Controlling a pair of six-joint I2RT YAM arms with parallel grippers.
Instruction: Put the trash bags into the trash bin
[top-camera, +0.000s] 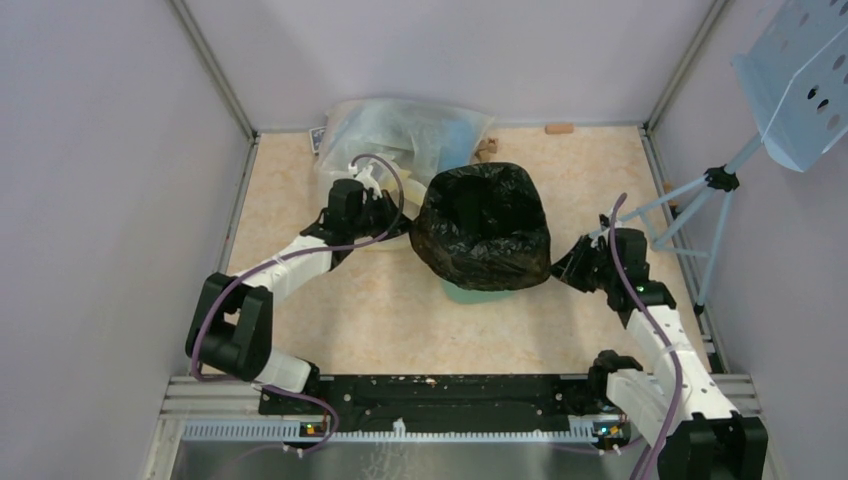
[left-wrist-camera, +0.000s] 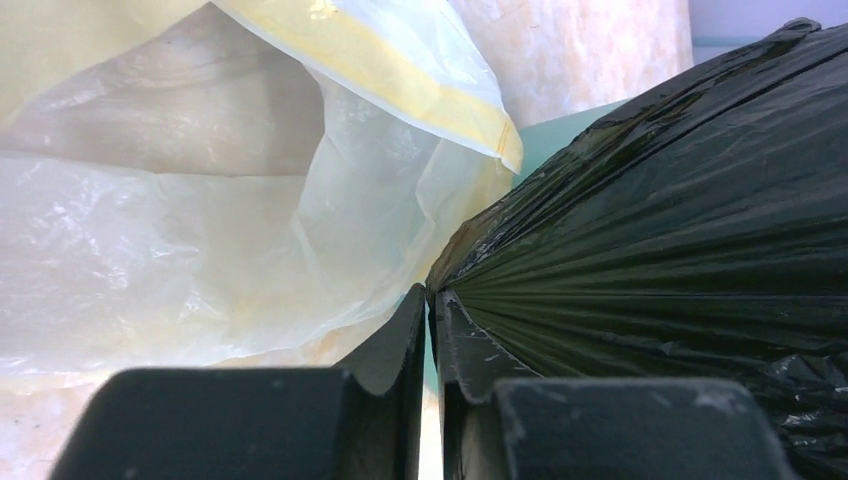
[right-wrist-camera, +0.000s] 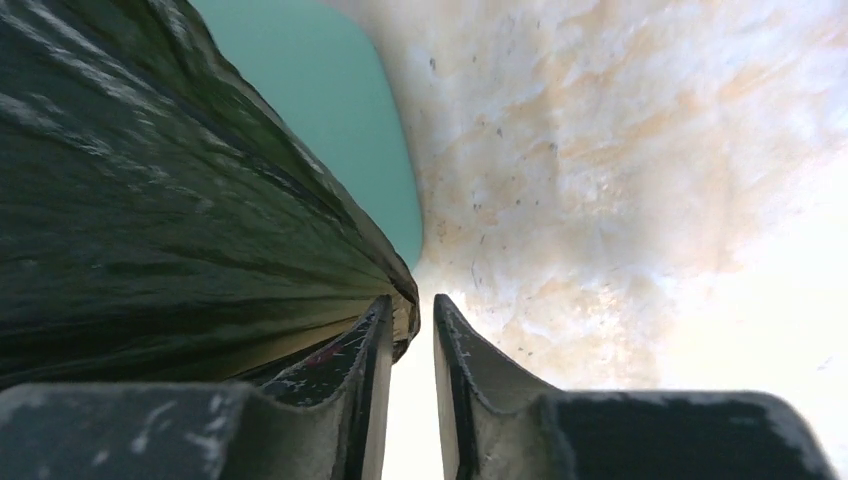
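The black trash bag (top-camera: 485, 235) is spread open over the mint-green trash bin (top-camera: 480, 293), covering its mouth and upper sides. My left gripper (top-camera: 402, 222) is at the bag's left edge. In the left wrist view it (left-wrist-camera: 430, 292) is shut on a pinch of the bag (left-wrist-camera: 650, 250), whose pleats fan out taut from the tips, and a bit of the bin (left-wrist-camera: 560, 125) shows behind. My right gripper (top-camera: 567, 265) is at the bag's right edge. In the right wrist view its jaws (right-wrist-camera: 412, 300) stand slightly apart with the bag's edge in the gap. The bag (right-wrist-camera: 150, 220) reaches past the tip of the left finger, beside the bin (right-wrist-camera: 330, 110).
A large clear yellowish bag (top-camera: 400, 135) with blue contents lies behind the left gripper, close in the left wrist view (left-wrist-camera: 150, 230). A pale blue perforated tray (top-camera: 800, 80) on a tripod (top-camera: 700, 215) stands at the right wall. A small wooden block (top-camera: 559, 127) lies by the back wall.
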